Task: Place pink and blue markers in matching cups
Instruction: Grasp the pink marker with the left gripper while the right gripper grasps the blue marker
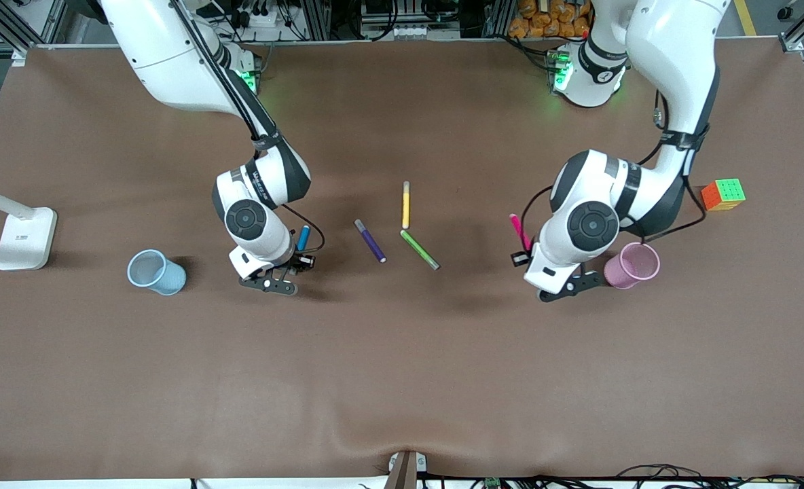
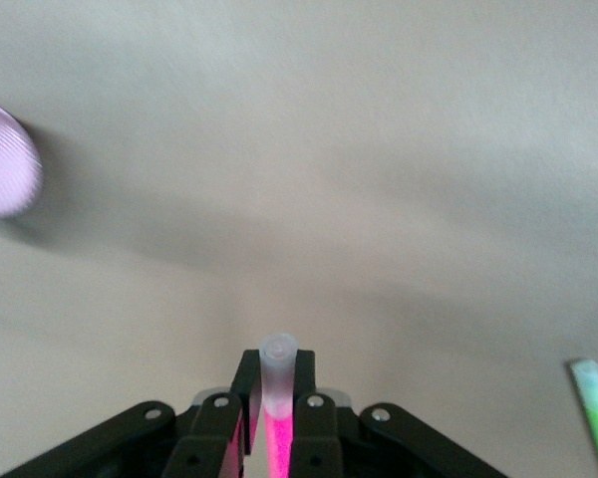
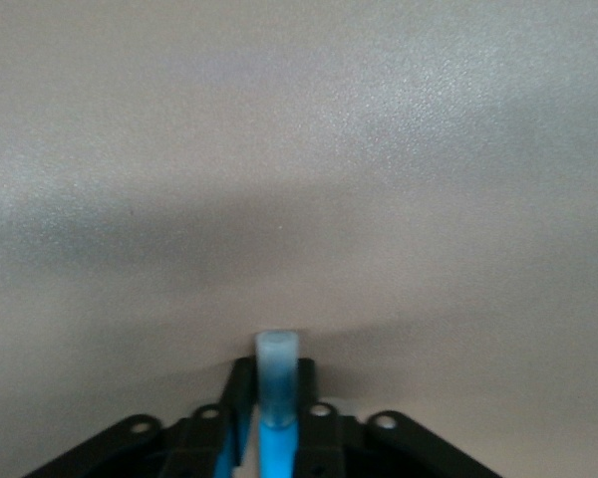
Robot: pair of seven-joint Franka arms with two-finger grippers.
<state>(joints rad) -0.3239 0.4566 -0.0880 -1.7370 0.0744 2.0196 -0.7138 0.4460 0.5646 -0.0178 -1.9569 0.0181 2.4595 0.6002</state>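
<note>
Surface: broad brown mat, matte, slightly rippled at the edge nearest the front camera.

Right arm: white jointed casing, bent down from its base; right gripper low over the surface, fingers closed on the blue marker, whose pale cap pokes out past the fingertips in the right wrist view.

Left arm: same build, elbow folded; left gripper over the surface, fingers clamped on the pink marker, its translucent cap clear of the fingertips.

Lamp base: white, rectangular, at the right arm's end.

Blue cup: pale translucent plastic, tapered, round rim, standing upright; near the right gripper's fingers, toward the right arm's end.

Pink cup: same shape, just beside the left gripper's fingers.

Puzzle cube: multicoloured squares, toward the left arm's end.

Green pen, yellow pen, purple pen: slim, lying flat between the two sets of fingers.
</note>
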